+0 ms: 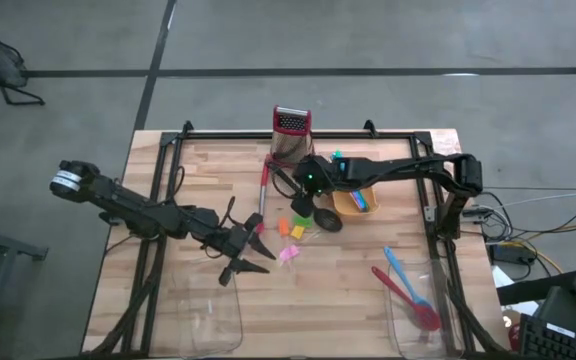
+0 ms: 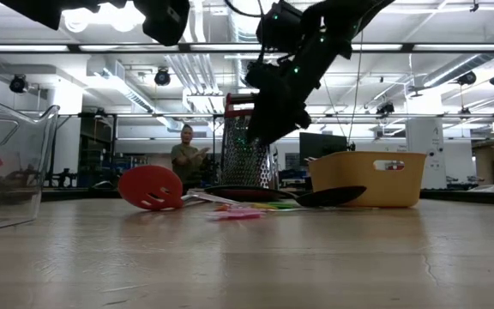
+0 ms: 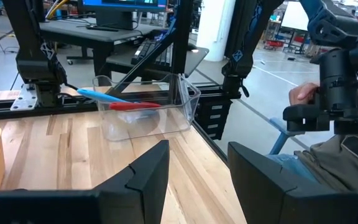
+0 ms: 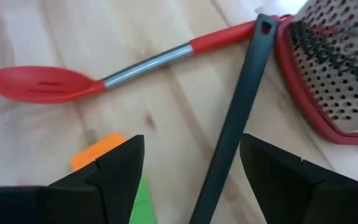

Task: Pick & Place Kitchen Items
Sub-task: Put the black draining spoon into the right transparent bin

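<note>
My right gripper, fingers spread, hovers over the long black plastic ladle handle (left gripper also spread, waiting mid-table).

The table is pale wood with visible grain and a light sheen. A grater has dull, perforated metal set in a glossy red plastic rim. A slotted spoon has a smooth, matt red head and grip, joined by a brushed metal shaft. The ladle handle is matt black plastic. A tray is clear, glossy plastic. A tub looks like matt tan plastic. The right gripper fingers are matt black.
</note>
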Robot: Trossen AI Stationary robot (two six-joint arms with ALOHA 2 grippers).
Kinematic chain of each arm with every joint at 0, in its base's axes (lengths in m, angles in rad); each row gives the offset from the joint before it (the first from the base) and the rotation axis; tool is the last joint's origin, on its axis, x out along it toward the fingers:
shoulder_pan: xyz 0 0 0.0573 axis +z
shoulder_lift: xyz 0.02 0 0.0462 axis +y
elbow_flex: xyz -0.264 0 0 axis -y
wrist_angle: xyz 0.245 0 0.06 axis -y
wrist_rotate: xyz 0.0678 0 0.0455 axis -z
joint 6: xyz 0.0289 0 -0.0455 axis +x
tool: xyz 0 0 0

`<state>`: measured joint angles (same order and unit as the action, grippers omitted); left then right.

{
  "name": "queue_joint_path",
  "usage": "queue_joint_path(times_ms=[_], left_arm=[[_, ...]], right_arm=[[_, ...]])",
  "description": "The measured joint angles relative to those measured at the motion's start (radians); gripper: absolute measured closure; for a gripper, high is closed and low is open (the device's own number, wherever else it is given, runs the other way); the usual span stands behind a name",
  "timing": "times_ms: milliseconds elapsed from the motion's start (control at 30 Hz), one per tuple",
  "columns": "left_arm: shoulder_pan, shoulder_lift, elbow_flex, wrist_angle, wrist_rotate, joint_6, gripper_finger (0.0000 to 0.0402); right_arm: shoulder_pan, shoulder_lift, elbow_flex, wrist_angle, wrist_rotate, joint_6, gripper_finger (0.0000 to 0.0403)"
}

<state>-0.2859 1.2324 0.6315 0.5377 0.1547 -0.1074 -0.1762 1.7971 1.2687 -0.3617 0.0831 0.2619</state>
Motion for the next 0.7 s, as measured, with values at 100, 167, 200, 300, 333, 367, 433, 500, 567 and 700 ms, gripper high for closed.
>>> queue_joint_path(times_ms=[100, 167, 200, 300, 333, 367, 433, 500, 567, 700], left_arm=[[0.000, 0.000, 0.000, 0.001, 0.000, 0.000, 0.0232], [0.000, 0.000, 0.000, 0.001, 0.000, 0.000, 0.0232], [0.000, 0.000, 0.000, 0.001, 0.000, 0.000, 0.0232], [0.000, 0.000, 0.000, 0.000, 0.000, 0.000, 0.0232], [0.000, 0.000, 0.000, 0.000, 0.000, 0.000, 0.0232], [0.000, 0.000, 0.000, 0.000, 0.000, 0.000, 0.0232], [0.000, 0.000, 0.000, -0.001, 0.000, -0.001, 0.0232], [0.000, 0.000, 0.000, -0.004, 0.000, -0.001, 0.0232], [0.000, 0.000, 0.000, -0.005, 0.000, 0.000, 0.0232], [0.000, 0.000, 0.000, -0.007, 0.000, 0.000, 0.0232]], right_arm=[[0.001, 0.011, -0.012, 0.006, -0.001, -0.003, 0.0149], [0.002, 0.026, -0.012, 0.014, -0.004, -0.004, 0.0149], [0.002, 0.036, -0.013, 0.010, -0.005, -0.007, 0.0147], [0.001, 0.069, -0.015, 0.009, -0.001, -0.014, 0.0137], [0.001, 0.075, -0.015, 0.011, -0.001, -0.016, 0.0132], [0.001, 0.083, -0.015, 0.017, -0.001, -0.016, 0.0128], [0.001, 0.097, -0.012, 0.027, -0.001, -0.025, 0.0122], [0.002, 0.115, -0.006, 0.022, 0.005, -0.034, 0.0118], [0.002, 0.135, 0.006, 0.024, 0.026, -0.035, 0.0117], [-0.005, 0.187, 0.025, 0.025, 0.044, -0.044, 0.0129]])
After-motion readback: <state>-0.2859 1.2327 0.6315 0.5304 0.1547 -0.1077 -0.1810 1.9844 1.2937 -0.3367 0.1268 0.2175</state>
